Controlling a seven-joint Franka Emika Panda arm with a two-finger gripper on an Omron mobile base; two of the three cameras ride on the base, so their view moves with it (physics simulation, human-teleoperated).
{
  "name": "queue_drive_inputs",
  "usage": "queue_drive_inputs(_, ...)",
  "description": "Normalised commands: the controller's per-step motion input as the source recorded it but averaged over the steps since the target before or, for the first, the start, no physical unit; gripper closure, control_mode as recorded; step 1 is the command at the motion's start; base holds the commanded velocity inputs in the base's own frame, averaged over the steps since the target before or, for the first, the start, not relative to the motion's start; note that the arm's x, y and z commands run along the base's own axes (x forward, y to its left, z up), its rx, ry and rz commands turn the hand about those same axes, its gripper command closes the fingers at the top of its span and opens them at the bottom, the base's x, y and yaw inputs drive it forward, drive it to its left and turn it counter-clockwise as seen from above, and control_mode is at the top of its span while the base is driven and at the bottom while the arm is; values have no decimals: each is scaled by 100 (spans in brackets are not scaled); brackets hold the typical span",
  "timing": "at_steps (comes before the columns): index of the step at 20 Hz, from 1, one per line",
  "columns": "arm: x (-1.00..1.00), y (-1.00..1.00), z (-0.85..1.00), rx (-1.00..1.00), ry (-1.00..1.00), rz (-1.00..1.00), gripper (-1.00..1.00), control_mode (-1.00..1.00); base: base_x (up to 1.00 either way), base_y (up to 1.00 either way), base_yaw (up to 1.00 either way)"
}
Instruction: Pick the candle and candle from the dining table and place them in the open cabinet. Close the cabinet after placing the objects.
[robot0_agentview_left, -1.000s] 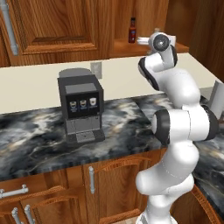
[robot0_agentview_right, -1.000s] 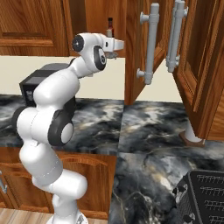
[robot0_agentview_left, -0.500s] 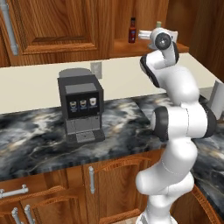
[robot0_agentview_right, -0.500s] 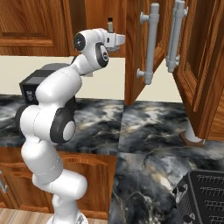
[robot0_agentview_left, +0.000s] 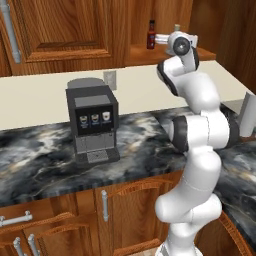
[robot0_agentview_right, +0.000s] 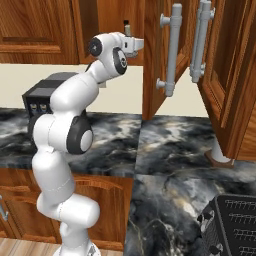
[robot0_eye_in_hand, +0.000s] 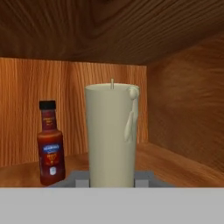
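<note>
While gripper (robot0_eye_in_hand: 112, 181) clamps 1 candle (robot0_eye_in_hand: 112, 135) inside cabinet (robot0_eye_in_hand: 183, 109), 1 black-capped bottle (robot0_eye_in_hand: 50, 142) beside, 1 coffee machine (robot0_agentview_left: 92, 122) on counter

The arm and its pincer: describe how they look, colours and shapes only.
The arm is glossy white, built of rounded, bulging segments joined by dark grey or black joint rings, with round dark caps at elbow and wrist. No cables or markings show. The pincer is a small white block on the wrist; in the hand view its two finger tips look grey and squared.
</note>
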Motion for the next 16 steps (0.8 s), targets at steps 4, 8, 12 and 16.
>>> queue_drive_inputs(4,15,0,0,0,4,1,100,-100,0,0,0)
queue_drive_inputs(8,19,0,0,0,8,3,100,-100,0,0,0)
queue_drive_inputs(12,25,-4,0,2,10,4,100,-100,0,0,0)
queue_drive_inputs(16,28,-14,0,2,8,3,100,-100,0,0,0)
